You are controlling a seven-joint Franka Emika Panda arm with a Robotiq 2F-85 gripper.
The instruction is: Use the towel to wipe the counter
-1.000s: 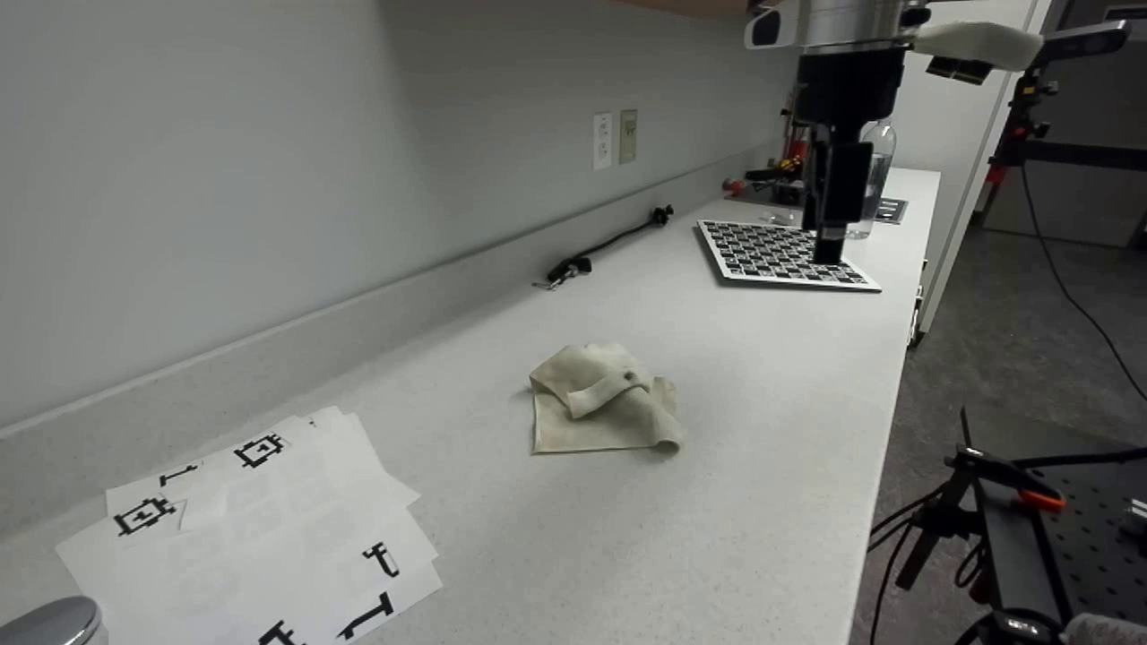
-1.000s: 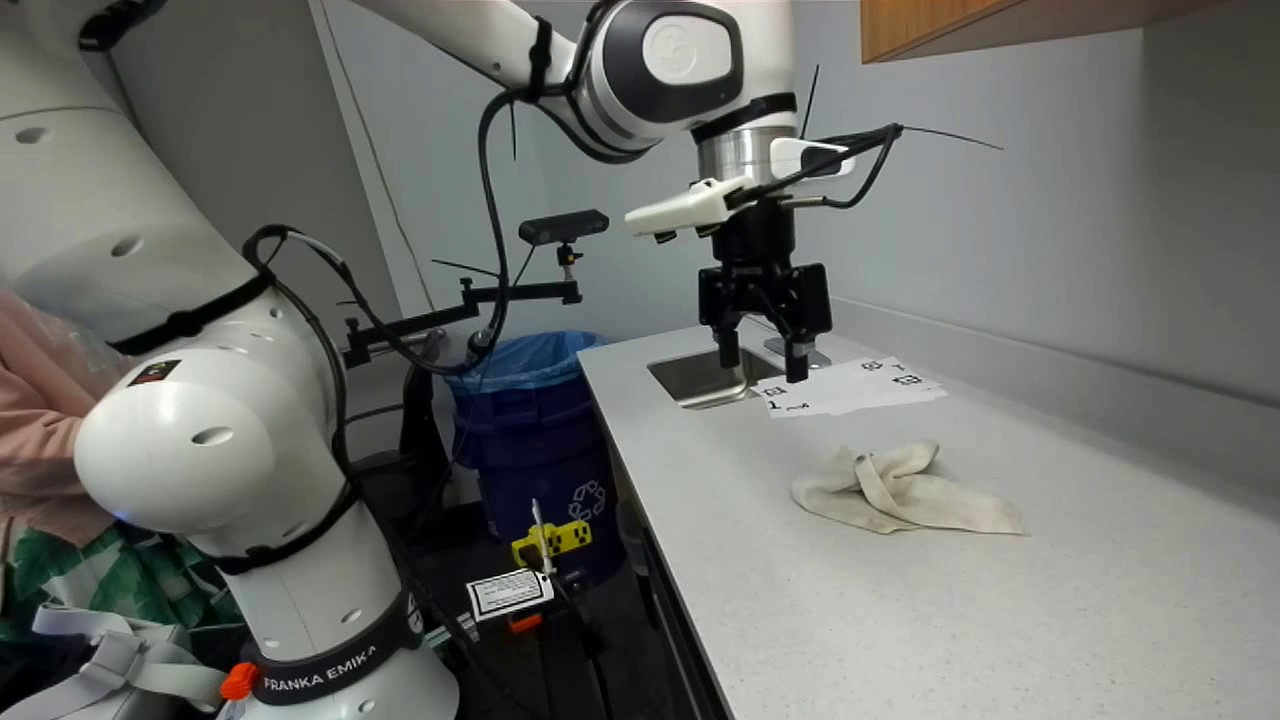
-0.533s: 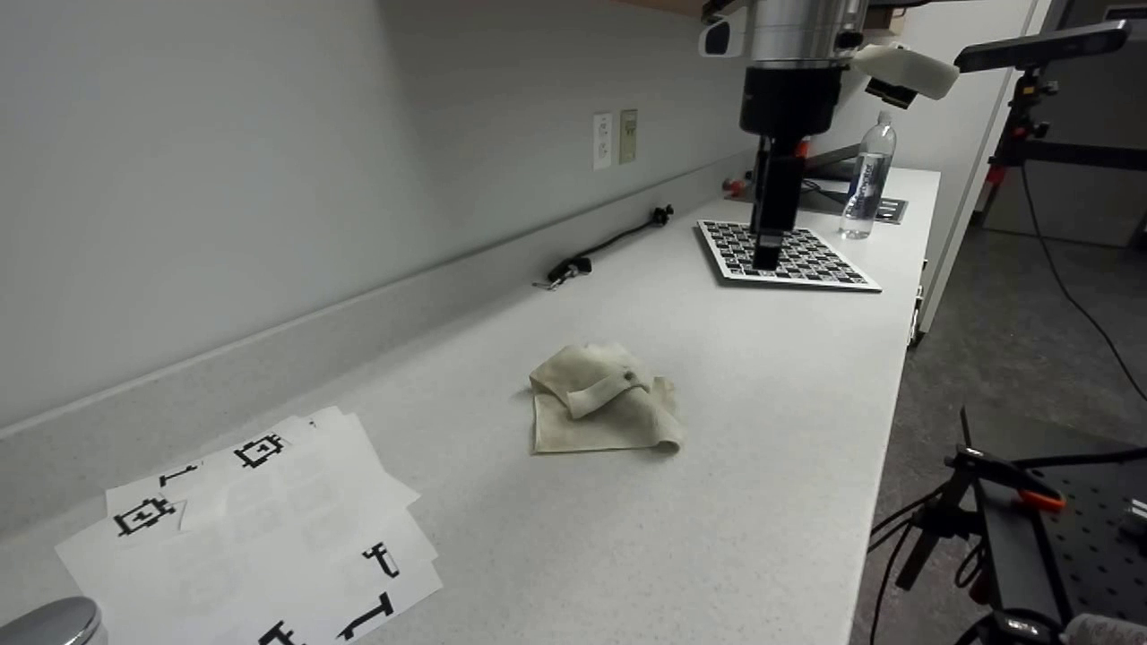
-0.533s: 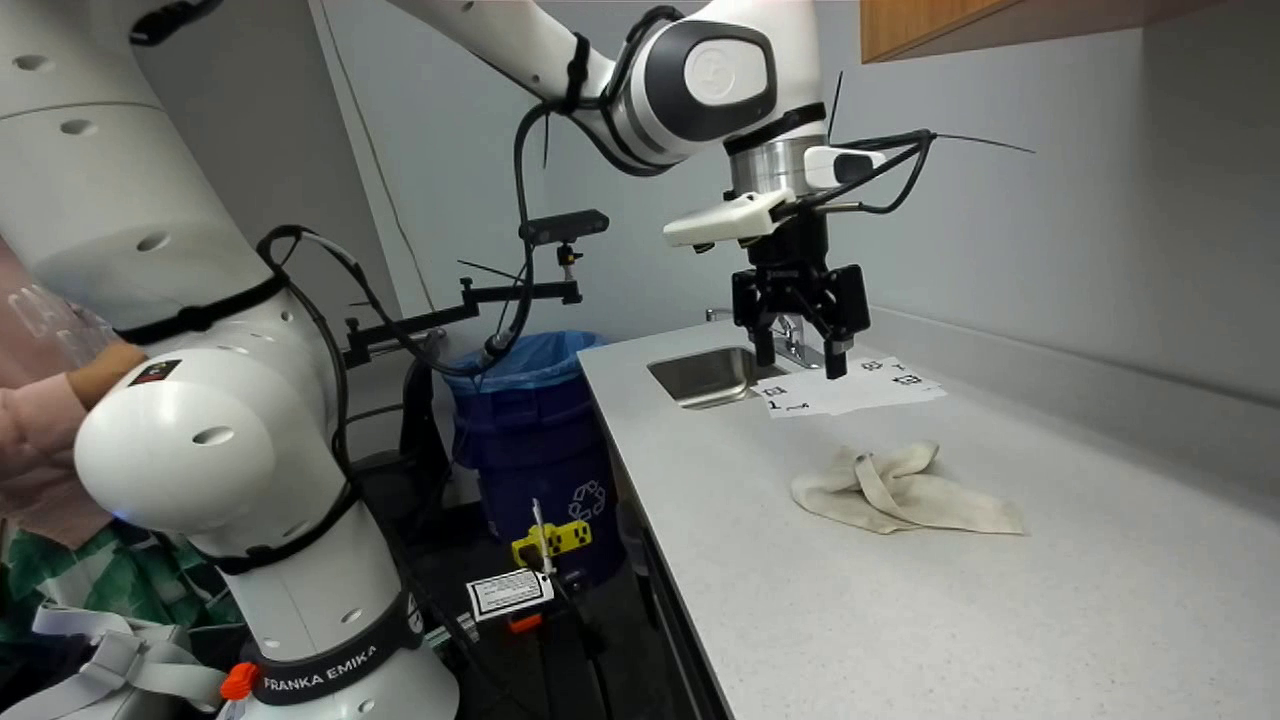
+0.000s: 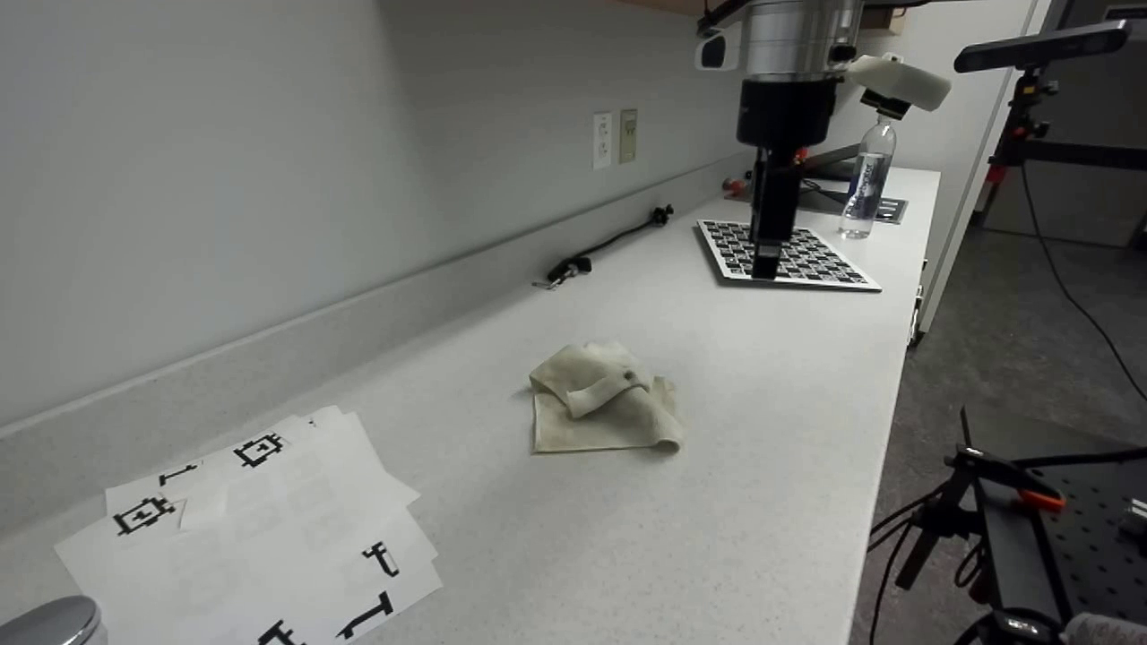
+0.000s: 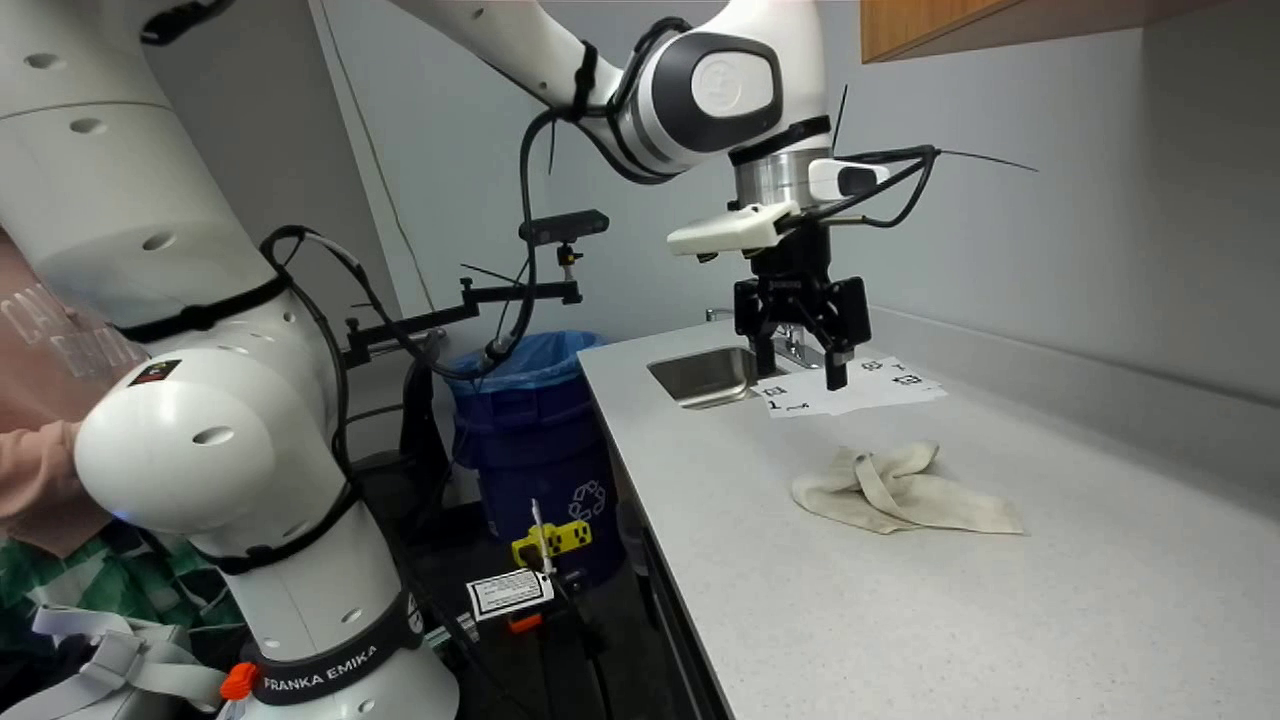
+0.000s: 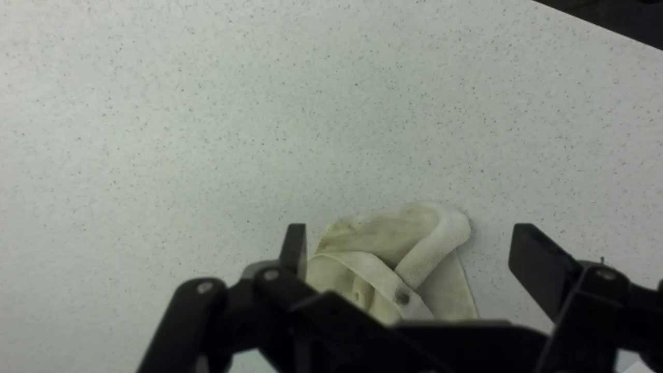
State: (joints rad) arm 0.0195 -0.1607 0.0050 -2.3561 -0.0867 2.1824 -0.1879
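A crumpled cream towel with a dark spot lies on the pale speckled counter [image 5: 717, 537]. The towel shows in both exterior views [image 5: 605, 403] [image 6: 905, 490] and in the wrist view [image 7: 383, 233]. My black gripper hangs in the air above the counter, apart from the towel, in both exterior views [image 5: 766, 264] [image 6: 801, 372]. Its two fingers are wide apart with nothing between them. In the wrist view the gripper [image 7: 409, 233] frames the towel below, and the gripper's body hides the towel's lower part.
Paper sheets with black marks [image 5: 269, 511] lie on the counter, near a sink [image 6: 705, 376]. A checkered board [image 5: 820, 260], a bottle [image 5: 865, 184] and a black cable [image 5: 618, 238] also lie or stand there. A wall runs along the counter's back; a wooden cabinet [image 6: 960, 25] hangs above.
The gripper has moved sideways toward the wall side of the counter, then come down slightly. Its fingers have stayed open. The towel has not moved.
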